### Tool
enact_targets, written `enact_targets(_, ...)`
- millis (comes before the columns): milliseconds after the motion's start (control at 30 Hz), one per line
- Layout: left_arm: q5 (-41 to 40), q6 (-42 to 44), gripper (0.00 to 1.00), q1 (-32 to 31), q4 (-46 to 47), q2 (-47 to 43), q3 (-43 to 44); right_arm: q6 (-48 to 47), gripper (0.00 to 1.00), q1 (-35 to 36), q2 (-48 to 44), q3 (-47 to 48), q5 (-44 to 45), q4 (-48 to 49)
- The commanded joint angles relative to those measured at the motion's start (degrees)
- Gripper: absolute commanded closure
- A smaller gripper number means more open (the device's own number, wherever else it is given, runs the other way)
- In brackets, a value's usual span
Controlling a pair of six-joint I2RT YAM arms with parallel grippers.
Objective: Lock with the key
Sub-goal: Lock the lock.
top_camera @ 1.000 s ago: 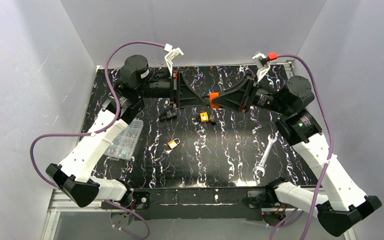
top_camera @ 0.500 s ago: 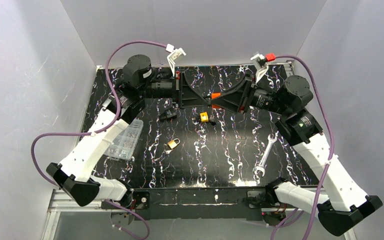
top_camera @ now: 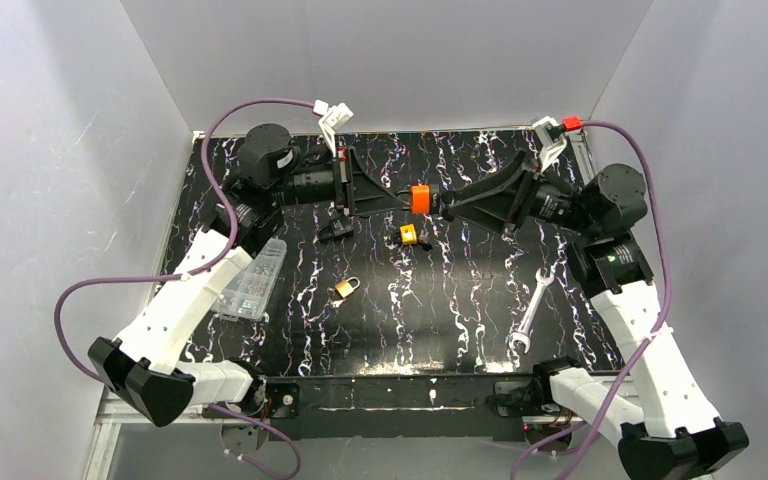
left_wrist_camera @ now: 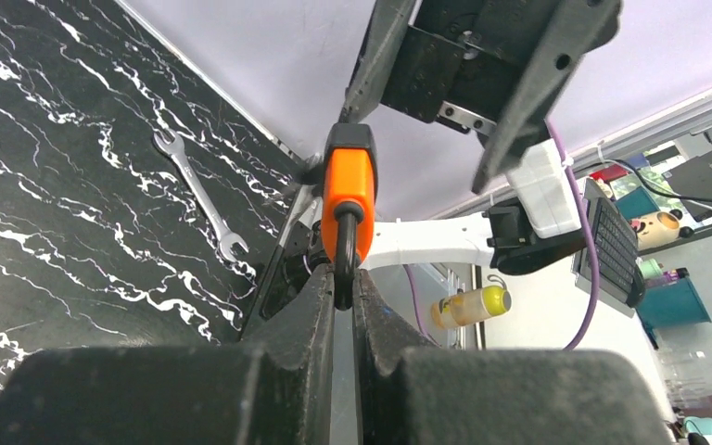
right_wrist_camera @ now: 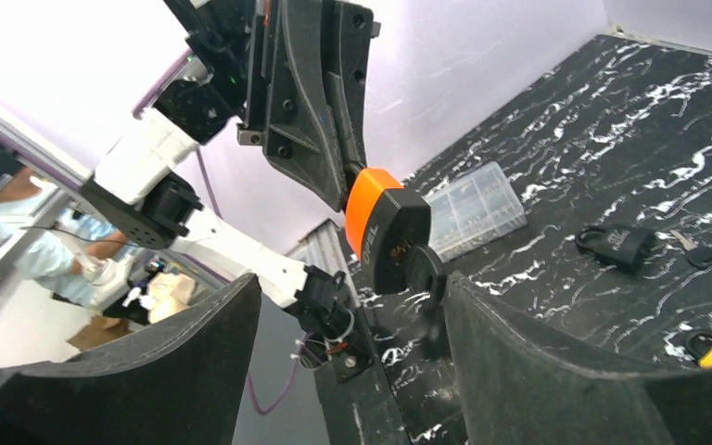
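One padlock matters here; five loose items lie on the table (top_camera: 440, 300).

Nearest the arm bases in the top view are a wrench (top_camera: 525, 315) at lower right and a clear plastic box (top_camera: 250, 280) at left. A brass padlock (top_camera: 344, 289) lies between them. Further up the frame a yellow padlock (top_camera: 409, 234) and a black padlock (top_camera: 336, 228) lie near each other, not touching. Nothing grips any of these.

Beyond them, at upper centre, the orange padlock (top_camera: 421, 198) is held in the air between the two arms. The left gripper (left_wrist_camera: 343, 283) is clamped fully down on the shackle (left_wrist_camera: 344, 250), with the lock body pointing toward the other arm. A black-headed key (right_wrist_camera: 424, 269) appears seated in the end face. The right gripper (right_wrist_camera: 345, 297) stands wide, one finger on either side of the key head. It touches neither key nor lock and holds nothing.

Handling (judgement):
- The lock is rigid and dense for its size, probably metal under a plastic jacket, and not fragile.
- The shackle is round and smooth, so the body may swivel in the pinch when the key is turned.
- The key head is thin and flat. It should be pinched squarely across its flat faces, or it will slip.

Writing:
- Pale letters run along the lock's black end part in the right wrist view. They are only partly visible and seem to end "PEL"; uncertain.
- The white print on the black padlock is too small to read.
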Motion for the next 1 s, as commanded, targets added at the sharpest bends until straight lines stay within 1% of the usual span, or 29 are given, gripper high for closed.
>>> enact_targets(0,1.47,-1.67,1.00,0.63,5.82,-4.92,-0.61,11.16,0.25,-4.44,0.61,-1.86,-10.10,16.96)
enact_targets(100,1.93,-1.66,1.00,0.64,5.56,-5.46,-0.73,11.97,0.30,-4.59,1.41,-1.87,-10.27,17.81)
enact_targets(200,1.85,-1.84,1.00,0.68,5.62,-5.89,-1.26,13.06,0.38,-4.64,2.13,-1.87,-10.14,18.71)
enact_targets(433,2.45,-3.47,1.00,0.66,7.67,-5.43,-1.89,15.24,0.39,-4.51,3.80,-1.33,-10.86,20.56)
enact_targets(567,2.76,-4.98,1.00,0.64,10.45,-4.71,-2.32,15.40,0.42,-3.60,4.99,-0.31,-11.82,20.18)
enact_targets(667,2.90,-5.85,1.00,0.64,11.44,-4.05,-2.30,15.35,0.51,-2.99,5.26,-0.64,-11.83,20.15)
enact_targets(767,2.83,-5.74,1.00,0.64,11.16,-3.62,-2.02,15.21,0.65,-2.87,5.26,-0.85,-11.63,20.13)
enact_targets(833,2.84,-5.60,1.00,0.64,10.64,-3.40,-1.94,15.20,0.69,-2.83,5.33,-0.75,-11.45,20.15)
enact_targets(967,2.82,-5.50,1.00,0.63,10.39,-3.25,-2.26,15.11,0.81,-2.77,5.61,-0.46,-11.44,20.32)
